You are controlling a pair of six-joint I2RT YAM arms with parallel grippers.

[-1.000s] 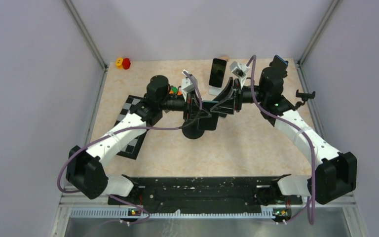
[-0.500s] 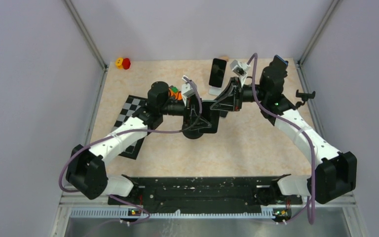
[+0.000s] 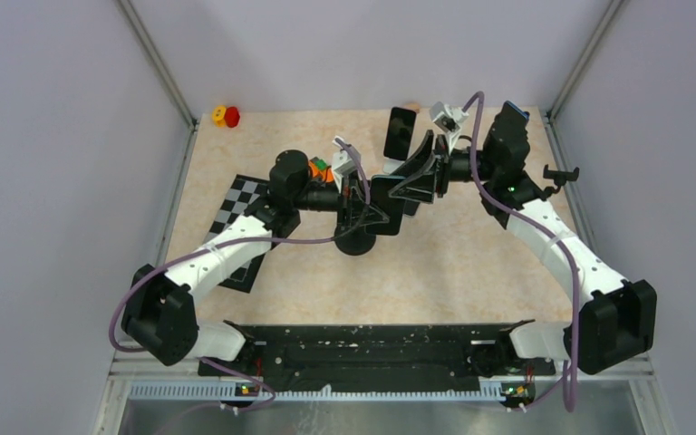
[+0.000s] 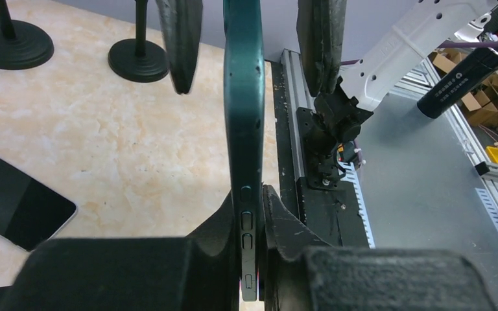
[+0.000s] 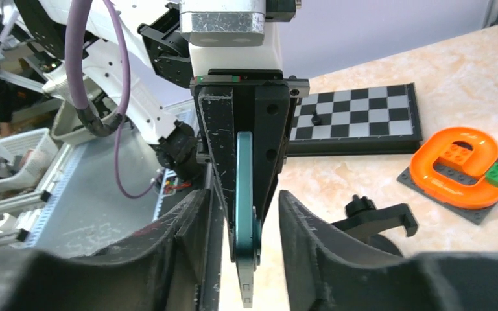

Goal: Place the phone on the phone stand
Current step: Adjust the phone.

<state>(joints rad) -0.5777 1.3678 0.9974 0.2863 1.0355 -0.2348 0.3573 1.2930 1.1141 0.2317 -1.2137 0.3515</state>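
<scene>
Shift: both arms' jaws, with the phone (image 4: 243, 129) between them, are sitting a little farther from the arm bases than a second ago, baring more of the round base of the phone stand (image 3: 355, 243).
Phone stand: standing on the bench (image 3: 471, 263), on the near side of the raised phone and just below it.
Left jaws: clenching one edge of the phone, pressing on both faces.
Phone: hanging in the air over the bench, upright with the button edge facing the left jaws. Its long axis is pointing up and down, its short width running left to right from one arm's jaws to the other's.
Right jaws: standing released around the opposite edge, leaving a gap on each side.
Far bench: a black phone (image 3: 401, 132) is resting beyond the jaws.
</scene>
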